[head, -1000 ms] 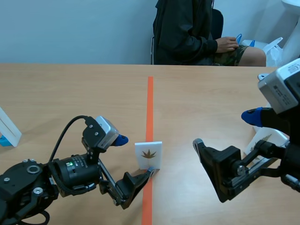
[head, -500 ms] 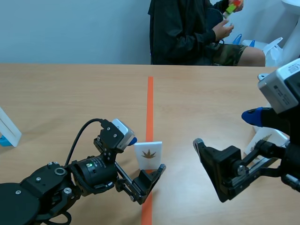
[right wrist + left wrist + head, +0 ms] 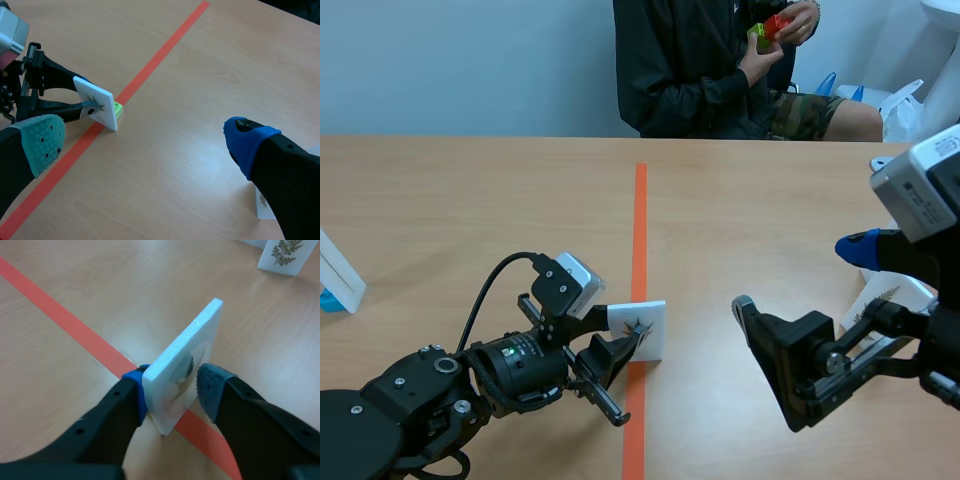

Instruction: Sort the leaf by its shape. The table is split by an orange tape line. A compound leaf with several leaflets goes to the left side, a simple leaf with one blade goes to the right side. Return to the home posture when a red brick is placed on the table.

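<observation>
**Leaf card pinched on the tape line**

You have the leaf card (image 3: 642,324) (image 3: 186,362) (image 3: 94,101) standing right on the orange tape line (image 3: 640,215) at the near middle of the table (image 3: 470,200). It is a white foam card leaning a little, with a brownish leaf with pointed lobes printed on its face. In the right wrist view a small green block (image 3: 118,107) sits at its foot.

Your left gripper (image 3: 620,350) (image 3: 172,387) comes in low from the near left and pinches this card. One blue pad lies flat against the blank back, the other presses the printed face.

Your right gripper (image 3: 790,275) (image 3: 145,142) hangs at the near right, well apart from the card. Its fingers are spread wide with nothing between them.

A second card (image 3: 888,293) (image 3: 283,256) with a many-leaflet sprig stands on the right side, partly hidden behind the right arm. Another white card (image 3: 342,272) shows at the left edge.

Across the far side sits a person (image 3: 690,70) holding red and green bricks (image 3: 772,27) in raised hands.
</observation>
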Robot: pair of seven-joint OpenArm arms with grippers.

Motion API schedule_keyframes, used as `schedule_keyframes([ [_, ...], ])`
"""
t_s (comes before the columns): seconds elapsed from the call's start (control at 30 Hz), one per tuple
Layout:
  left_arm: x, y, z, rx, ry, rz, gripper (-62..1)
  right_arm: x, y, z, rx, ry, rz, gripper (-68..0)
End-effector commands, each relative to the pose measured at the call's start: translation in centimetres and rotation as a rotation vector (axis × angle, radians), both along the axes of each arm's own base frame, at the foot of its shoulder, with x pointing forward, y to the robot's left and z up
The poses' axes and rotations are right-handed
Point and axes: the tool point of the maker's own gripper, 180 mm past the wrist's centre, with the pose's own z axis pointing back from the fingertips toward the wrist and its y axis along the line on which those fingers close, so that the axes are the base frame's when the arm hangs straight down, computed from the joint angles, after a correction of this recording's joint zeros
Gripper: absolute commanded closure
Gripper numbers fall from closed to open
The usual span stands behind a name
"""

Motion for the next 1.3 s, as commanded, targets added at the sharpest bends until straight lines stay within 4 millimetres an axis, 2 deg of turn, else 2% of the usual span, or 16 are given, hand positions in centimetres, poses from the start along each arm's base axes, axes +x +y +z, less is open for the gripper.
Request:
schedule_keyframes([
  [0.0,0.6,-0.5,1.4,-0.037,-0.035,0.001,-13.4,0.4,-0.1,0.6,0.007,-0.025,-0.005,-67.9],
  [0.17,0.6,-0.5,1.4,-0.037,-0.035,0.001,-3.7,0.4,-0.1,0.6,0.007,-0.025,-0.005,-67.9],
  [0.37,0.8,-0.7,3.0,-0.036,-0.069,-0.013,-3.8,0.4,-0.1,0.6,0.007,-0.025,-0.005,-67.9],
  [0.47,0.6,-0.6,4.8,-0.035,-0.094,-0.015,-3.8,0.4,-0.1,0.6,0.007,-0.025,-0.005,-67.9],
  [0.6,0.0,0.9,7.2,-0.046,-0.112,0.023,-3.8,0.4,-0.1,0.6,0.007,-0.025,-0.005,-67.9],
  [0.73,-0.9,3.5,8.9,-0.081,-0.107,0.106,-3.8,0.4,-0.1,0.6,0.007,-0.025,-0.005,-67.9],
  [0.93,-1.8,8.6,9.6,-0.109,-0.074,0.276,-3.8,0.4,-0.1,0.6,0.007,-0.025,-0.005,-67.9],
  [1.07,-1.5,12.7,9.2,-0.092,-0.057,0.410,-3.8,0.4,-0.1,0.6,0.008,-0.025,-0.005,-67.9],
  [1.27,0.0,19.1,9.4,-0.074,-0.066,0.641,-3.8,0.4,-0.1,0.6,0.007,-0.025,-0.005,-67.9],
])
